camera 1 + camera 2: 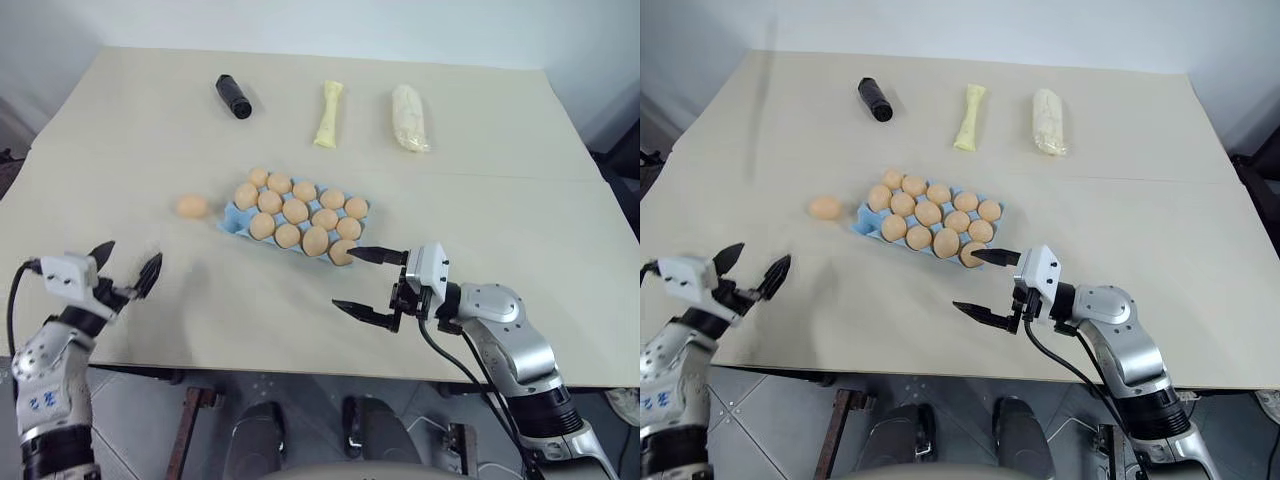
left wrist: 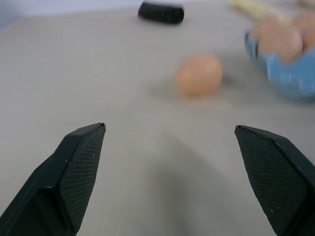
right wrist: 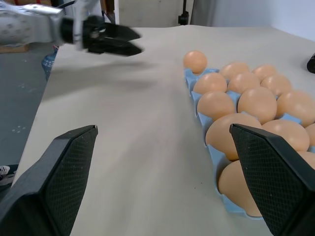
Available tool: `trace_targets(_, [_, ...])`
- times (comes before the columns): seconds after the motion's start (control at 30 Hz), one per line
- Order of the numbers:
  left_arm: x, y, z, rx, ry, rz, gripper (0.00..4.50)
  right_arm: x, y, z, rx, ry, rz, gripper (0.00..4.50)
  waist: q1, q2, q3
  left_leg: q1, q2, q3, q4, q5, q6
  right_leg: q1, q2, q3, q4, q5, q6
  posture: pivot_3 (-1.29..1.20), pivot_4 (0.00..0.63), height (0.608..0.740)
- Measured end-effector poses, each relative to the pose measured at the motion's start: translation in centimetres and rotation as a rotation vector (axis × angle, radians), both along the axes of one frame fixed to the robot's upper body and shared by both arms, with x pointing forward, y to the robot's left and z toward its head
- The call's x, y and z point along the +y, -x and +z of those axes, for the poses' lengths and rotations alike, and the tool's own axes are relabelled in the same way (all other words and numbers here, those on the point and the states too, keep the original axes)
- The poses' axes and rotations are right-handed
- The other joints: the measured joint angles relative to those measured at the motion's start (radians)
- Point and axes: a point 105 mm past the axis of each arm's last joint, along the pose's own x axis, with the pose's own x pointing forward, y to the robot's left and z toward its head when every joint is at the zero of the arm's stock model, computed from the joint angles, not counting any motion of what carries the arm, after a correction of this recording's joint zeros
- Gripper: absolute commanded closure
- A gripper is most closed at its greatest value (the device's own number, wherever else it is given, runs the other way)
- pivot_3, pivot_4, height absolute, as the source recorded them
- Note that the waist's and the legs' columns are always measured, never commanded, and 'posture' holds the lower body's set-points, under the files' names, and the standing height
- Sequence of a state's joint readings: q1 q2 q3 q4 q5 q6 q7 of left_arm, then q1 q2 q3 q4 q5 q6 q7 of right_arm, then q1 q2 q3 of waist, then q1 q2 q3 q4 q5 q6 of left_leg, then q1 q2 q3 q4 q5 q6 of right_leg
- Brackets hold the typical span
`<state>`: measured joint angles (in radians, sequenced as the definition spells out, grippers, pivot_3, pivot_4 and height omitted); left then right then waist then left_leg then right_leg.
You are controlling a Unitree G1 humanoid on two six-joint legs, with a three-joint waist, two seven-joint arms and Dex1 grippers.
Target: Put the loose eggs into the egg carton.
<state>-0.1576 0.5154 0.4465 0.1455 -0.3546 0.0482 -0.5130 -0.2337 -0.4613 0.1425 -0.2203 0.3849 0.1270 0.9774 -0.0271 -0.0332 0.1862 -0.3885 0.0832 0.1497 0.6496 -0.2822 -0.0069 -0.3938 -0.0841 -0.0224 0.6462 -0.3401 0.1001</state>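
One loose egg [image 1: 192, 206] is left on the table [image 1: 500, 150] at nine o'clock of the egg carton [image 1: 231, 218]; the left gripper [image 1: 127, 268] is held wide and empty toward it, and the right gripper [image 1: 368, 284] is parked wide beside the carton

Looks like a robot test lab rather than a kitchen: a plain beige counter [image 1: 480, 200] pushed up to a bare white wall [image 1: 400, 25], grey tiled floor [image 1: 760, 400] beneath, and cables [image 1: 470, 385] trailing off the metal arm, with a few props laid out as for a trial
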Motion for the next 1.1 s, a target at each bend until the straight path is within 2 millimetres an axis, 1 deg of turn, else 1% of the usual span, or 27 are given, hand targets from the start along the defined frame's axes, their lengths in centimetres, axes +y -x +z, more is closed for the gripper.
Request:
trace_targets(0.1, [-1.5,-2.4,1.5,-0.028,0.012,-0.038,0.01,0.0,-0.1,0.1,-0.005,0.001,0.000,0.00,-0.002,0.000,0.000,0.000,0.000,0.002,0.000,0.000,0.000,0.000,0.002,0.001,0.000,0.000,0.000,0.00,0.150,0.740])
trace_targets(0.13, [-1.8,-3.0,1.7,-0.028,0.012,-0.044,0.01,0.0,-0.1,0.1,-0.005,0.001,-0.001,0.00,-0.003,0.000,0.000,0.000,0.000,0.002,0.000,0.000,0.000,-0.001,0.004,0.001,0.000,0.000,0.000,0.00,0.150,0.740])
trace_targets(0.17, [-2.4,-4.6,1.9,-0.017,0.014,-0.053,0.01,-0.1,-0.2,0.1,-0.010,0.000,-0.006,0.00,0.000,0.000,0.000,0.000,-0.002,0.002,0.001,0.001,-0.001,-0.001,0.006,0.000,0.001,0.000,0.000,0.00,0.150,0.740])
trace_targets(0.2, [-2.7,-5.6,2.1,-0.009,0.015,-0.058,0.01,-0.1,-0.2,0.2,-0.014,0.000,-0.006,0.00,0.000,0.000,0.000,-0.001,-0.003,0.002,0.001,0.001,-0.001,-0.001,0.007,0.000,0.001,0.000,0.000,0.00,0.150,0.740])
trace_targets(0.27, [-3.4,-7.1,2.5,-0.004,-0.004,-0.069,0.01,0.0,-0.3,0.3,-0.026,0.000,-0.006,0.00,0.000,0.000,0.000,-0.001,-0.003,0.003,0.001,0.001,-0.001,-0.001,0.008,0.000,0.001,0.000,0.000,0.00,0.150,0.740])
trace_targets(0.33, [-3.9,-8.1,2.3,0.014,-0.031,-0.073,0.01,-0.1,-0.3,0.2,-0.025,-0.001,-0.015,0.00,-0.003,0.000,0.000,-0.001,-0.003,0.005,0.002,0.002,-0.004,-0.002,0.008,0.001,0.000,0.000,0.001,0.00,0.150,0.740])
trace_targets(0.4, [-3.9,-8.9,1.6,0.042,-0.036,-0.066,0.01,-0.2,-0.2,0.1,-0.026,-0.005,-0.025,0.00,-0.004,0.000,0.000,-0.001,-0.002,0.007,0.001,0.001,-0.004,-0.003,0.008,0.001,0.000,0.000,0.001,0.00,0.150,0.740])
trace_targets(0.5, [-3.7,-9.3,0.7,0.079,-0.023,-0.068,0.01,-0.3,-0.3,0.1,-0.030,-0.012,-0.042,0.00,-0.001,0.000,0.000,-0.001,-0.002,0.008,0.002,0.001,-0.005,-0.004,0.009,0.000,-0.001,0.000,0.001,0.00,0.150,0.740])
trace_targets(0.53, [-3.7,-9.3,0.4,0.089,-0.020,-0.072,0.19,-0.3,-0.3,0.1,-0.031,-0.014,-0.045,0.00,-0.001,0.000,0.000,-0.001,-0.002,0.009,0.002,0.001,-0.005,-0.004,0.009,0.000,-0.001,0.000,0.001,0.00,0.150,0.740])
trace_targets(0.6, [-3.8,-9.3,0.0,0.103,-0.016,-0.081,0.60,-0.4,-0.4,0.1,-0.033,-0.019,-0.054,0.00,0.000,0.000,0.000,-0.001,-0.002,0.009,0.002,0.001,-0.004,-0.004,0.008,0.000,-0.001,0.000,0.001,0.00,0.150,0.740])
trace_targets(0.73, [-3.9,-9.2,-0.2,0.108,-0.017,-0.098,1.82,-0.5,-0.8,0.7,-0.043,-0.072,-0.097,0.00,-0.001,-0.001,0.000,-0.001,-0.002,0.010,0.004,0.001,-0.004,-0.004,0.008,0.000,0.000,0.000,0.001,0.00,0.150,0.740])
trace_targets(0.8, [-3.8,-9.0,-0.3,0.110,-0.013,-0.101,2.27,-0.4,-0.9,1.0,-0.051,-0.091,-0.104,0.00,-0.001,-0.001,0.000,-0.001,-0.002,0.010,0.004,0.001,-0.004,-0.004,0.008,0.001,0.001,0.000,0.001,0.00,0.150,0.740])
trace_targets(0.83, [-3.8,-8.9,-0.3,0.108,-0.009,-0.103,2.36,-0.3,-0.9,1.1,-0.054,-0.098,-0.105,0.00,-0.001,-0.001,0.000,-0.001,-0.002,0.010,0.004,0.001,-0.004,-0.004,0.008,0.001,0.002,0.000,0.001,0.00,0.150,0.740])
trace_targets(0.9, [-3.8,-8.4,-0.4,0.096,0.006,-0.126,2.36,-0.2,-1.0,1.3,-0.060,-0.107,-0.107,0.00,-0.002,0.000,0.000,-0.001,-0.001,0.010,0.004,0.001,-0.004,-0.004,0.008,0.001,0.002,0.000,0.001,0.00,0.150,0.740])
trace_targets(0.97, [-4.1,-7.6,0.3,0.050,0.021,-0.164,2.36,-0.2,-1.0,1.4,-0.063,-0.109,-0.108,0.00,-0.001,-0.001,0.000,-0.001,0.000,0.009,0.004,0.001,-0.004,-0.004,0.008,0.001,0.002,0.000,0.001,0.00,0.150,0.740])
trace_targets(1.07, [-4.9,-6.5,2.8,-0.051,-0.003,-0.247,2.36,-0.3,-0.9,1.6,-0.071,-0.106,-0.110,0.00,0.000,-0.001,0.000,-0.001,-0.001,0.009,0.004,0.001,-0.004,-0.004,0.007,0.001,0.002,0.000,0.001,0.00,0.150,0.740])
trace_targets(1.1, [-5.6,-5.7,4.0,-0.093,-0.033,-0.309,2.36,-0.5,-0.9,1.7,-0.078,-0.098,-0.114,0.00,0.000,0.000,0.000,-0.001,-0.001,0.009,0.004,0.001,-0.004,-0.004,0.007,0.001,0.002,0.000,0.001,0.00,0.150,0.740])
